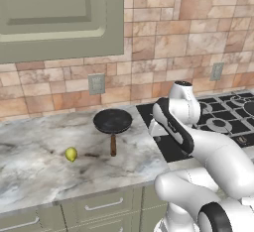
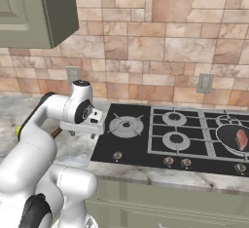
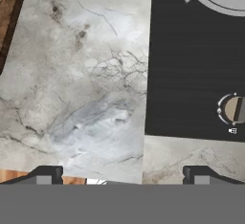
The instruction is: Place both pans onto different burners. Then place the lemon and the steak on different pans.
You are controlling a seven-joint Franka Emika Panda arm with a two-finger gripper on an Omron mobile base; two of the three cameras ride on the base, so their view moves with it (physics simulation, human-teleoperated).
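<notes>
One pan sits on a burner at the far right of the cooktop, and the steak lies in it. The other pan, with the brown wooden handle, rests on the desk just left of the cooktop, its handle pointing toward the front edge. The lemon lies on the desk farther left of that pan, apart from it.

My end effector hovers over the desk at the cooktop's front left corner, fingers spread wide and holding nothing. In the hand view the wooden handle shows at the upper left, and a brass knob at the right.

I judge the step in hand to be fetching the second pan. The next move calls for swinging away from the cooktop toward that handle, lining my fingers across it, coming down and closing on it. Then I carry the pan to a free burner, likely the nearest one at the cooktop's left. The lemon comes after.
</notes>
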